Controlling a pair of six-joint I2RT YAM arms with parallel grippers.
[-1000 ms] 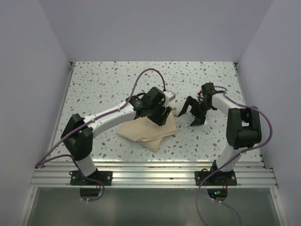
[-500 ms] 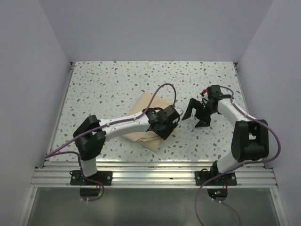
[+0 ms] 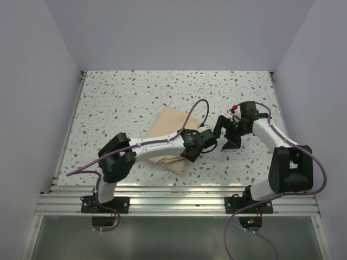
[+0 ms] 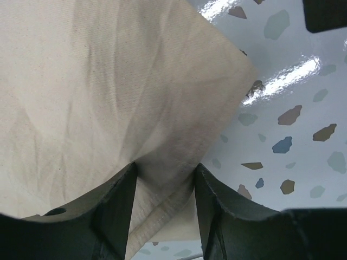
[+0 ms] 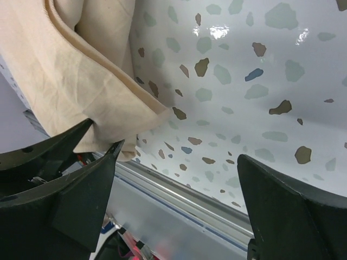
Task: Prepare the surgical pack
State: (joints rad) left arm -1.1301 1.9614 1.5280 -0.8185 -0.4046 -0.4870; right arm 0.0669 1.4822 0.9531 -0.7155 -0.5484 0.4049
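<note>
The tan wrap sheet [image 3: 168, 122] lies as a folded bundle in the middle of the speckled table. My left gripper [image 3: 205, 142] is at its right corner. In the left wrist view the wrap [image 4: 108, 81] fills the left of the frame, and a thick fold of it lies between the two closing fingers of the left gripper [image 4: 164, 168]. My right gripper [image 3: 225, 135] is open and empty just right of that corner. In the right wrist view [image 5: 179, 151] the wrap's hemmed edge [image 5: 81, 70] lies by its left finger. The metal tray and the gauze squares are hidden or out of view.
The speckled tabletop [image 3: 124, 92] is walled on the left, back and right. An aluminium rail [image 3: 173, 197] runs along the near edge and also shows in the right wrist view [image 5: 179, 200]. Purple cables loop over both arms.
My left gripper has moved slightly nearer at the wrap's right corner, uncovering the wrap's far corner. My right gripper has shifted slightly and stays open.
</note>
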